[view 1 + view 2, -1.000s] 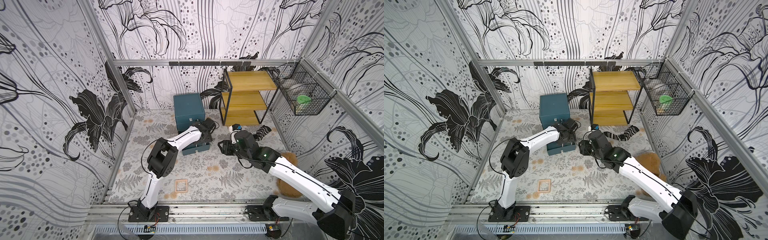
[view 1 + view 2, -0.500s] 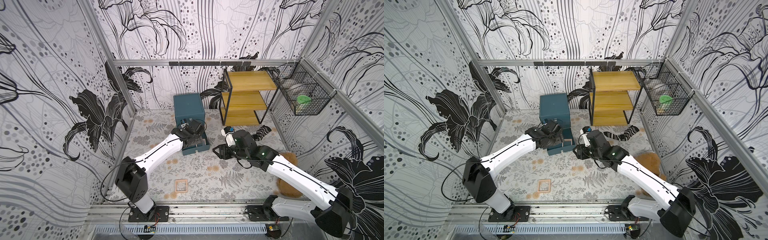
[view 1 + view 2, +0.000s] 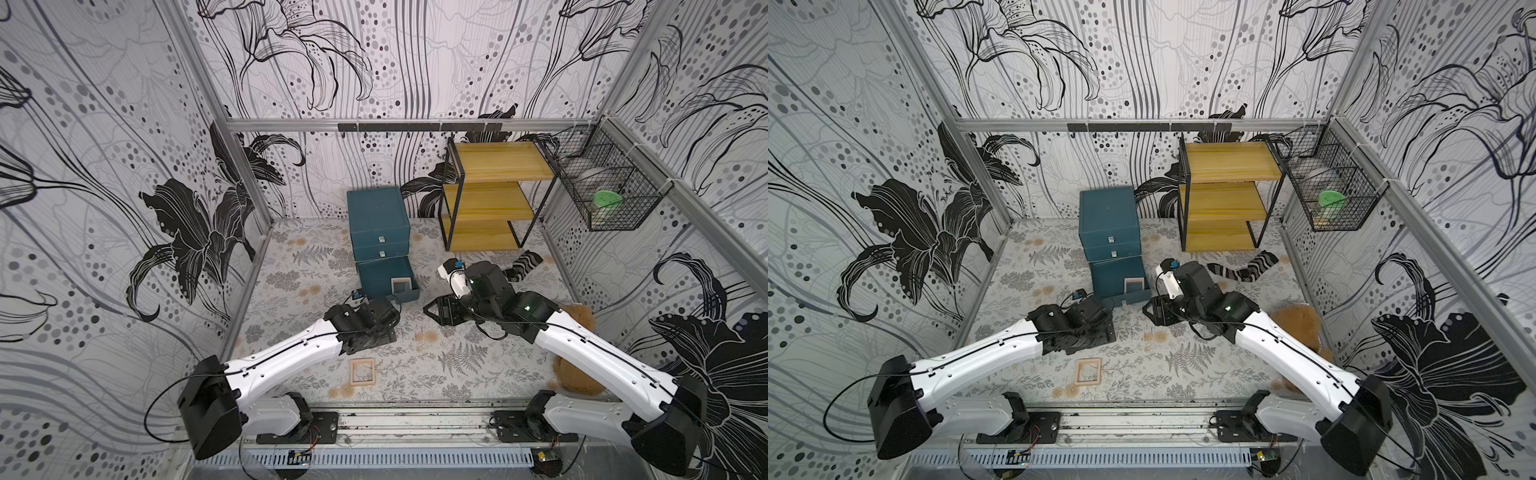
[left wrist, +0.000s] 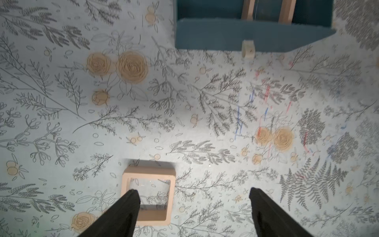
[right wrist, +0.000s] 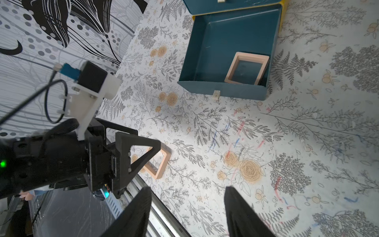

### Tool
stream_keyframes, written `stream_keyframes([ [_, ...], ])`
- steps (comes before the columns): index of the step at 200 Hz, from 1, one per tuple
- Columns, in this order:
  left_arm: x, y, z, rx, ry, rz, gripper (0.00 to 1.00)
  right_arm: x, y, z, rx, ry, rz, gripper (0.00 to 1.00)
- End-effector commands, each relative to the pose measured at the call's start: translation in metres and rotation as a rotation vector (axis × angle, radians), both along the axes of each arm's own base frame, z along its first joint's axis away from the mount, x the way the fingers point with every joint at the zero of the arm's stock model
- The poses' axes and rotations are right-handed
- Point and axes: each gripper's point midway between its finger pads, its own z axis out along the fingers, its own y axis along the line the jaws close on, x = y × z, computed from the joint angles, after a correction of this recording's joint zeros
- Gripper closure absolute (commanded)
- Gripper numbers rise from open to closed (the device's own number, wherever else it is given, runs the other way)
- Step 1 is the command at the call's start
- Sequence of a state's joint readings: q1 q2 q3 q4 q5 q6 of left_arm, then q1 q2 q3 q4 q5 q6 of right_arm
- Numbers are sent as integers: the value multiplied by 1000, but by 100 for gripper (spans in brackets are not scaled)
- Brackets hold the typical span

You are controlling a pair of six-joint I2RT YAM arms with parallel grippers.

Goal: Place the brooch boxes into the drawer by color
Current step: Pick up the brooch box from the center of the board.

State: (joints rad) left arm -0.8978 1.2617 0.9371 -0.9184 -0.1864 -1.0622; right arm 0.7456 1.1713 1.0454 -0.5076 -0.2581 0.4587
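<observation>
Left wrist view has my left gripper (image 4: pixel 193 190) spread wide with nothing in it, hanging over the mat. One fingertip (image 4: pixel 133 197) sits over the clear window of a pale pinkish-tan brooch box (image 4: pixel 152 184), and the other is over bare mat well apart from it, so the box is off-centre in my jaws. In a top view that box (image 3: pixel 363 372) lies flat at six o'clock on the mat, near the front rail. The drawer chest (image 3: pixel 378 216) stands at twelve o'clock. Its two upper drawers are shut and its bottom drawer (image 3: pixel 384 278) is pulled out toward six.

A second pinkish-tan box (image 5: pixel 247 68) already leans in the four o'clock corner of that open drawer. My right gripper (image 5: pixel 187 188) is also parted and empty, low over the mat at about four o'clock from the drawer front.

I take the step in hand to be fetching the last loose box to join its match. I see no yellow or grey boxes out, though I cannot tell what the shut drawers hold.

Next I should bring the left gripper across until the frame sits between both fingers. Then I lower it, close on two opposite edges, and carry the box toward twelve into the open drawer.
</observation>
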Motion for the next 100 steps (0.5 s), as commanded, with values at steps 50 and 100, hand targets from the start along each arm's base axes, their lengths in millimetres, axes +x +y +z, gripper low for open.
stream_keyframes([
  [50,-42,8,-37,1,65,-29,12,-24,8,15,60,29,131,33],
  [100,-53,22,-53,71,94,-28,7,-31,3,15,64,37,135,32],
])
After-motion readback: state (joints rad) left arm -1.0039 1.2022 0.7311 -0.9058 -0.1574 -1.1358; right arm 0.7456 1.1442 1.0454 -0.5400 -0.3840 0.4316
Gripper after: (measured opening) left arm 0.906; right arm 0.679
